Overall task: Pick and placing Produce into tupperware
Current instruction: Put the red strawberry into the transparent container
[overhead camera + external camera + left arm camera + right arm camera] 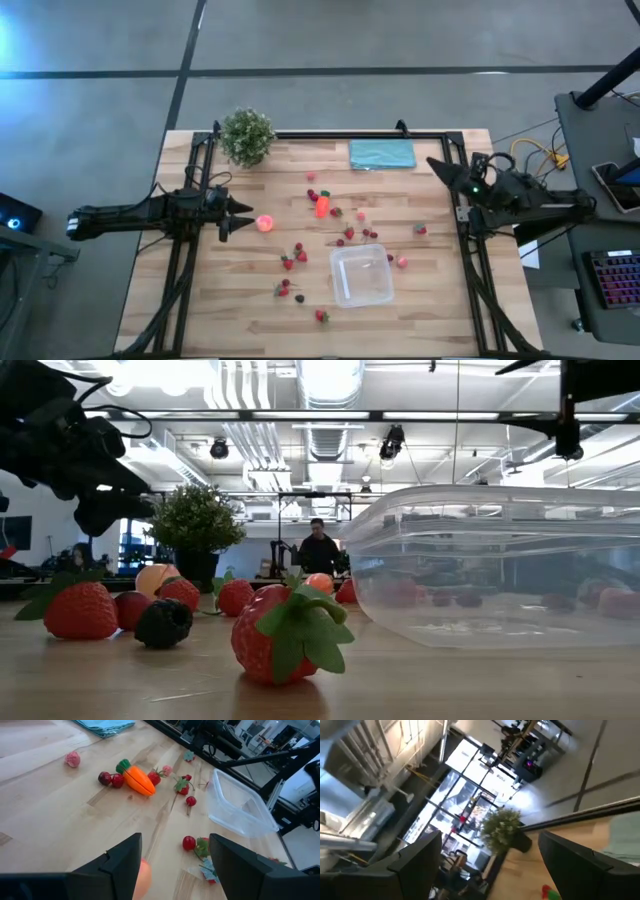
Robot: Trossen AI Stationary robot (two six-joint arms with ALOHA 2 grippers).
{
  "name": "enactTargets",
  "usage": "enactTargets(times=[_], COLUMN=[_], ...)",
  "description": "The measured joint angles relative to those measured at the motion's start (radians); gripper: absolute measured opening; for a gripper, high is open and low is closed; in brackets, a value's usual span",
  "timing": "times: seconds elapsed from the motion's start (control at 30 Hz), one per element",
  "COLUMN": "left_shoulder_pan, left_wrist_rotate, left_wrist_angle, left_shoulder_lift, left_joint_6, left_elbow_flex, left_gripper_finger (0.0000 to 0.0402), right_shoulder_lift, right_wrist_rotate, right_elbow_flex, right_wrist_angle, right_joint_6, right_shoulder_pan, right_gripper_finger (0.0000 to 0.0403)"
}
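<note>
Produce lay scattered over the pale wooden slatted desk [220, 300], none of it inside the clear, shallow, rounded-square plastic tupperware [361, 275], which sat empty toward the near right of the desk. The left hand [246, 221] reached in low from the left side, its two dark fingers [120, 862] spread apart with the glowing pink-orange ball [265, 223] just beyond their tips; in the left wrist view the ball [144, 877] showed partly hidden between them, not gripped.

An orange toy carrot with a green top [322, 205] lay near the middle of the desk, with small dark red cherry-like pieces [111, 779] just beside it. Small red strawberry pieces [290, 262] were strewn left of the tub, and one more [321, 315] lay near the front edge. A pink piece [402, 262] lay just right of the tub.

The right hand [441, 168] was moving, raised at the right edge of the desk, fingers [420, 865] apart and holding nothing. A green bushy potted plant [247, 136] stood at the far left corner and a flat teal folded cloth [381, 154] lay at the far edge.
</note>
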Motion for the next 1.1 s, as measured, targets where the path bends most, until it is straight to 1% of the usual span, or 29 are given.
enactTargets(times=[0.1, 0.2, 0.3, 0.33, 0.47, 0.53, 0.57, 0.6, 0.67, 0.77, 0.83, 0.93, 1.1], left_shoulder_pan=[0.000, 0.000, 0.000, 0.000, 0.000, 0.000, 0.000, 0.000, 0.000, 0.000, 0.000, 0.000, 0.000], left_wrist_rotate=[-0.030, -0.033, -0.033, -0.034, -0.034, -0.034, -0.034, -0.034, -0.034, -0.035, -0.035, -0.035, -0.035], left_wrist_angle=[0.001, 0.004, 0.005, 0.005, 0.006, 0.006, 0.006, 0.006, 0.006, 0.007, 0.007, 0.007, 0.007], left_shoulder_lift=[0.000, 0.000, 0.000, 0.000, 0.000, 0.000, 0.000, 0.000, 0.000, 0.000, 0.000, 0.000, 0.000], left_joint_6=[0.130, 0.233, 0.250, 0.249, 0.249, 0.248, 0.248, 0.248, 0.248, 0.247, 0.247, 0.247, 0.247], left_elbow_flex=[0.000, 0.000, -0.001, -0.001, -0.001, -0.001, -0.001, -0.001, -0.001, -0.001, -0.001, -0.001, -0.001], left_gripper_finger=[0.0217, 0.0217, 0.0217, 0.0217, 0.0217, 0.0217, 0.0217, 0.0217, 0.0217, 0.0217, 0.0217, 0.0217, 0.0217], right_shoulder_lift=[0.077, 0.153, 0.211, 0.225, 0.268, 0.282, 0.289, 0.296, 0.318, 0.388, 0.446, 0.533, 0.698], right_wrist_rotate=[-0.001, 0.002, 0.007, -0.006, -0.110, -0.157, -0.180, -0.194, -0.211, -0.229, -0.279, -0.366, -0.506], right_elbow_flex=[0.001, 0.023, 0.056, 0.071, 0.134, 0.183, 0.216, 0.254, 0.345, 0.468, 0.524, 0.563, 0.535], right_wrist_angle=[0.005, 0.006, 0.005, 0.005, -0.045, -0.147, -0.228, -0.341, -0.624, -1.048, -1.215, -1.332, -1.337], right_joint_6=[-0.006, -0.010, 0.010, 0.025, 0.021, 0.024, 0.031, 0.050, 0.112, 0.228, 0.266, 0.276, 0.242], right_shoulder_pan=[0.001, 0.000, -0.001, -0.001, -0.001, -0.002, -0.002, -0.001, -0.001, -0.001, -0.002, -0.001, -0.001], right_gripper_finger=[0.0322, 0.0322, 0.0322, 0.0322, 0.0322, 0.0322, 0.0322, 0.0322, 0.0322, 0.0322, 0.0322, 0.0322, 0.0322])
